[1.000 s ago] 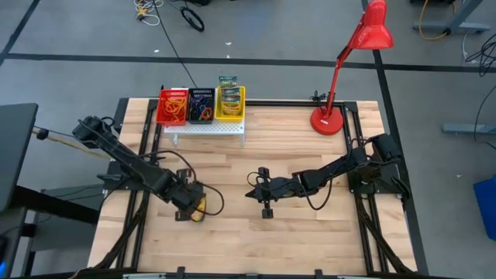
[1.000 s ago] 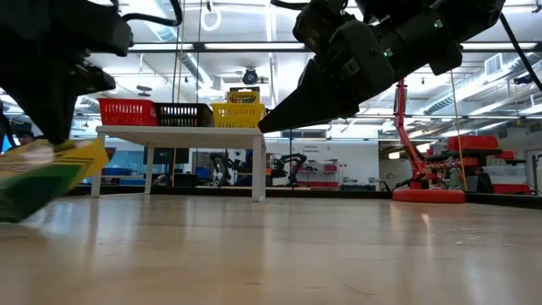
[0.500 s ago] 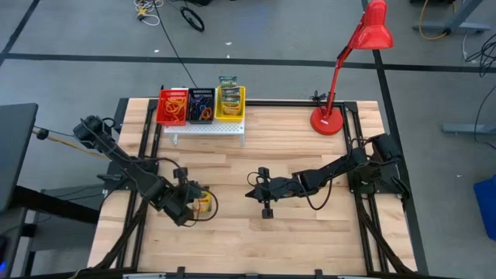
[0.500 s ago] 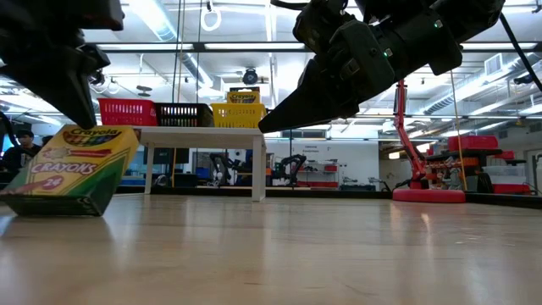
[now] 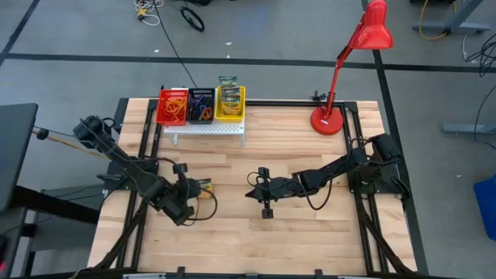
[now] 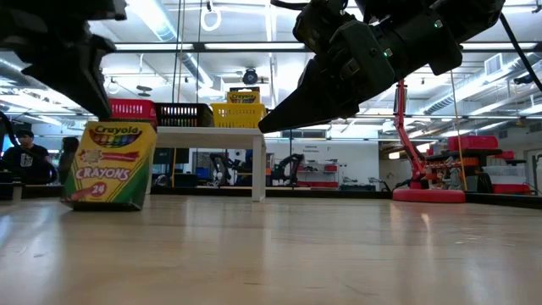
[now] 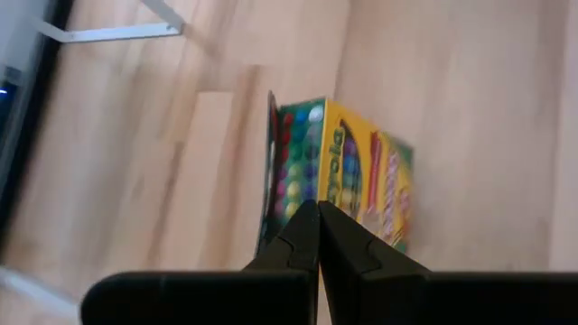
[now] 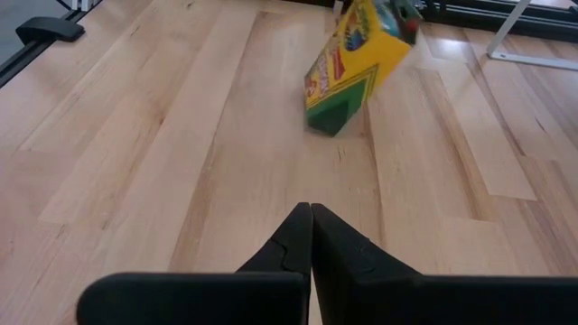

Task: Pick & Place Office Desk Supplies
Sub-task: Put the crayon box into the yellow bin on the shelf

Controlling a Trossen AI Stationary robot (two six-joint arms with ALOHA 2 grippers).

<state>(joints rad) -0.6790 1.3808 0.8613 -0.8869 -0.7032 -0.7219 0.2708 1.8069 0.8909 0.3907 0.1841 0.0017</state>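
A yellow-and-green crayon box [image 6: 110, 165] stands almost upright on its bottom end on the table's left half [image 5: 203, 186]. It also shows in the right wrist view [image 8: 357, 63]. My left gripper [image 7: 318, 209] is shut, with its tips at the top of the box [image 6: 103, 114]. My right gripper [image 5: 249, 192] is shut too and hangs above the table's middle [image 6: 264, 127], pointing toward the box with bare wood between them. My left gripper meets the crayon box's top end [image 7: 312, 185] with its shut fingertips, pinching nothing. The fingers slant down onto it from above, coming from the table's left. The box stands on its bottom end on the wood, leaning slightly.
At the far left a white perforated stand [image 5: 205, 128] carries a red basket [image 5: 172, 106], a black basket [image 5: 201, 105] and a yellow basket [image 5: 231, 101] with supplies. A tall red lamp [image 5: 341, 70] stands at the far right. Bare wood lies along the near edge.
My left gripper has swung its tips toward the far edge and turned at the wrist, staying shut. The crayon box, tilted and low at the near left before, has been tipped up onto its bottom end and now stands a little farther back.
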